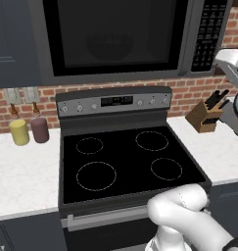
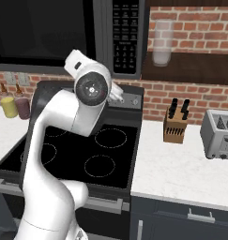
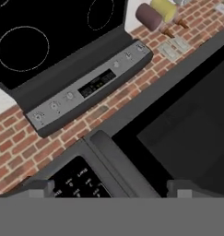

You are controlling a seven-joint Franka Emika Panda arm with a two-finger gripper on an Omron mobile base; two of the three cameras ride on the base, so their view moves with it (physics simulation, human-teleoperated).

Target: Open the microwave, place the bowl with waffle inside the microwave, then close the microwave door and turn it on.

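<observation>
The microwave (image 1: pixel 37 44) hangs above the stove with its door (image 1: pixel 110 37) shut. Behind the dark glass a faint round shape of the bowl (image 1: pixel 109 46) shows; the waffle is hidden. In the hand view my gripper (image 3: pixel 112 189) is open, with nothing between its fingertips (image 3: pixel 37 186). It hovers just in front of the seam between the microwave door (image 3: pixel 187 133) and the keypad (image 3: pixel 79 182), over the door's handle bar (image 3: pixel 111 159). My arm's wrist (image 2: pixel 92 86) is raised level with the keypad (image 2: pixel 126 37).
The black stove (image 1: pixel 120 157) with its control panel (image 3: pixel 90 85) lies below. A knife block (image 2: pixel 175 126) and a toaster (image 2: pixel 221 136) stand on the right counter. Yellow (image 1: pixel 19 131) and maroon (image 1: pixel 39 129) bottles stand at the left.
</observation>
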